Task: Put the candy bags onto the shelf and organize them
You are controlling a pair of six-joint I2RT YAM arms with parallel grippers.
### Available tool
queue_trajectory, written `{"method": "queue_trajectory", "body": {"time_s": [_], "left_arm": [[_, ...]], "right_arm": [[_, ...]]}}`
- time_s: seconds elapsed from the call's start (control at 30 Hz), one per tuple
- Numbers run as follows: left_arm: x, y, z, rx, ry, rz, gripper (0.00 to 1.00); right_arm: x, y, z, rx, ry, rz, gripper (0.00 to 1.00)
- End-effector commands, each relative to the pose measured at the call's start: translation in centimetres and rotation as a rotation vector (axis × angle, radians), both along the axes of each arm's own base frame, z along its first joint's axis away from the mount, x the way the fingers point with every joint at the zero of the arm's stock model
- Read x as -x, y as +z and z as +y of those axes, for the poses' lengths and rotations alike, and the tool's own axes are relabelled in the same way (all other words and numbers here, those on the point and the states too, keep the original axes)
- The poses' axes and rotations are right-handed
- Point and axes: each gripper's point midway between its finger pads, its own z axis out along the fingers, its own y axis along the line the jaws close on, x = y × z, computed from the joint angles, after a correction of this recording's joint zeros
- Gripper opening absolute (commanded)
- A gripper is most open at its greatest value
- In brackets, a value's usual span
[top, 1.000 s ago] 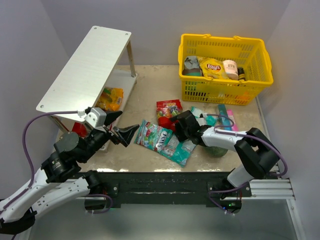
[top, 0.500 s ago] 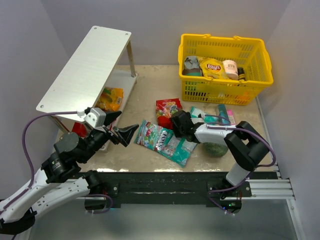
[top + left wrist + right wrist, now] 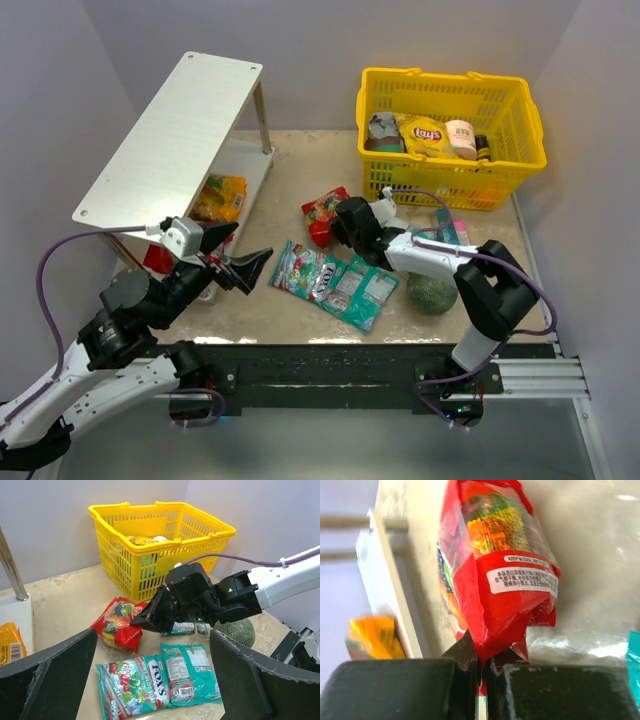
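Observation:
My right gripper (image 3: 337,226) is shut on the lower edge of a red candy bag (image 3: 321,211), which is tilted up off the table (image 3: 500,565). The left wrist view shows the same grip (image 3: 138,622) on the red bag (image 3: 116,625). Two teal candy bags (image 3: 309,272) (image 3: 363,290) lie flat side by side in front of it. My left gripper (image 3: 245,246) hangs open above the table's left front, its fingers (image 3: 55,670) wide apart and holding nothing. The white shelf (image 3: 175,135) stands at the left, with a yellow-orange bag (image 3: 222,196) on its lower tier.
A yellow basket (image 3: 450,186) with a Lay's bag (image 3: 425,132) and jars stands at the back right. A dark green ball (image 3: 432,293) lies beside the right arm. More small packets (image 3: 448,231) lie in front of the basket.
My right gripper has gone from open to shut on the red bag's edge, and has moved up and left with it, toward the shelf. The left arm has barely moved.

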Motion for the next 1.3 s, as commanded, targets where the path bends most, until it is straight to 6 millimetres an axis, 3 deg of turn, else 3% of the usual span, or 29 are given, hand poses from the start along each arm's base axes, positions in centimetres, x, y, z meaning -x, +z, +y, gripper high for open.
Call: {"method": "queue_trajectory", "body": {"time_s": [0.0,0.13,0.17,0.33,0.37,0.4,0.43,0.47,0.5,0.53,0.57,0.6,0.63,0.8,1.03,1.27], "left_arm": [[0.1,1.3,0.9,0.029,0.023,-0.047,1.00],[0.5,2.0,1.4,0.050,0.023,-0.072,1.00],[0.6,2.2,1.6,0.057,0.024,-0.080,1.00],[1.0,3.2,2.5,0.087,0.040,-0.100,1.00],[1.1,3.7,2.9,0.098,0.046,-0.108,1.00],[1.1,4.0,3.2,0.106,0.056,-0.110,1.00],[1.2,4.3,3.5,0.111,0.066,-0.111,1.00],[1.0,4.5,4.1,0.116,0.094,-0.108,1.00],[0.9,4.6,4.5,0.121,0.112,-0.107,0.99],[1.0,5.1,5.1,0.130,0.127,-0.109,0.99],[0.8,5.3,5.8,0.138,0.162,-0.107,1.00],[0.8,5.5,6.2,0.144,0.179,-0.106,1.00],[0.8,5.9,6.8,0.155,0.198,-0.109,1.00],[0.7,7.1,10.0,0.205,0.324,-0.118,0.99],[0.8,7.7,11.2,0.223,0.365,-0.140,1.00],[0.3,6.7,11.0,0.198,0.384,-0.128,1.00]], "right_arm": [[-1.3,8.1,3.3,0.077,0.192,-0.226,0.00],[-1.5,12.8,5.3,0.086,0.310,-0.347,0.00],[-1.6,14.8,6.4,0.066,0.355,-0.392,0.00],[-2.7,19.3,9.0,0.125,0.477,-0.529,0.00],[-2.9,21.3,9.8,0.112,0.497,-0.570,0.00],[-3.2,20.8,10.8,0.135,0.551,-0.583,0.00],[-3.6,23.0,11.4,0.122,0.559,-0.630,0.00],[-3.7,23.4,12.2,0.121,0.584,-0.645,0.00],[-3.9,22.5,13.7,0.124,0.648,-0.649,0.00],[-4.4,24.2,14.3,0.110,0.653,-0.680,0.00],[-4.7,24.6,15.0,0.102,0.667,-0.689,0.00],[-5.4,22.8,16.3,0.114,0.707,-0.676,0.00],[-5.6,24.5,16.9,0.090,0.721,-0.711,0.00],[-7.3,24.7,19.8,0.021,0.831,-0.784,0.00],[-9.2,27.5,20.4,0.007,0.867,-0.949,0.00],[-11.1,27.4,19.5,-0.040,0.857,-1.022,0.00]]}}
